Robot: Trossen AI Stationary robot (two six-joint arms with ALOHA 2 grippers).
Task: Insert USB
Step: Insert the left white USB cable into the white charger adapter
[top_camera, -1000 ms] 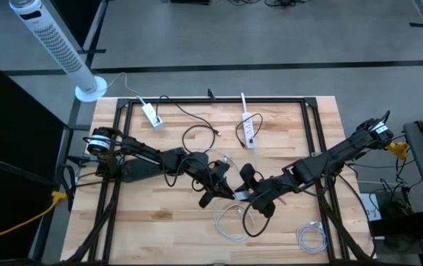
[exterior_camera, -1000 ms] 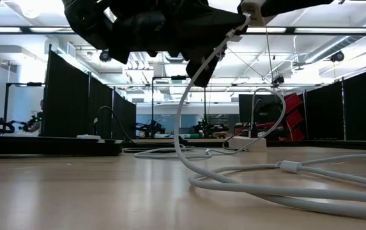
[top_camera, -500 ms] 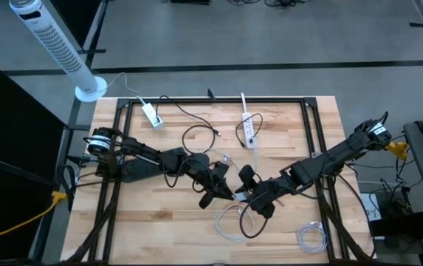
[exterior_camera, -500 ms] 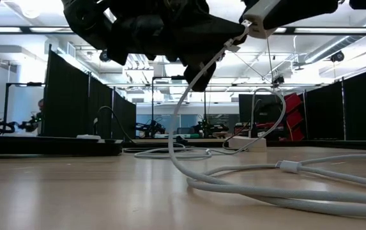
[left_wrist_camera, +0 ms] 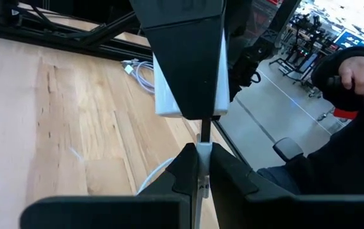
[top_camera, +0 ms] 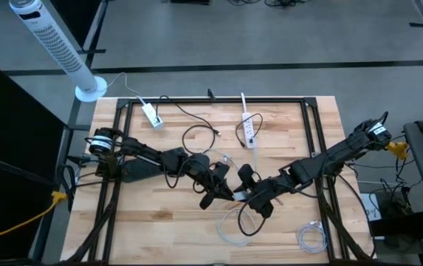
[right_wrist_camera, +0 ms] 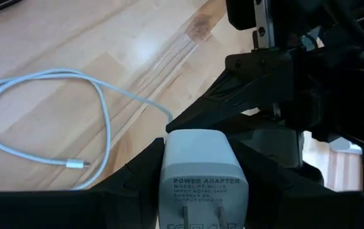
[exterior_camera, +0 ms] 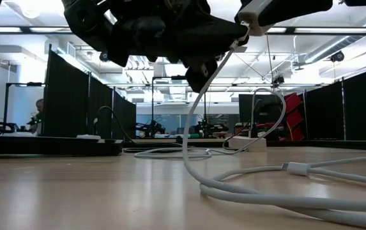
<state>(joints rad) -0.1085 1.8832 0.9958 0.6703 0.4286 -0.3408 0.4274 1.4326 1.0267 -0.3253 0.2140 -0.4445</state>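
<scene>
Above the table's near middle, both arms meet.
USB plug: pinched in the left gripper (left_wrist_camera: 197,166), tip just at the white power adapter (right_wrist_camera: 199,170).
Adapter: clamped in the right gripper (right_wrist_camera: 197,184), right of the plug.
Cable (exterior_camera: 278,182): hangs down, loops on the wooden table (top_camera: 152,229).

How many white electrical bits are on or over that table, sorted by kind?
Cables: 2 (looped cable, coiled cable)
Outlet strips: 2 (long strip, short strip)
Charger brick: 1
Total: 5
</scene>
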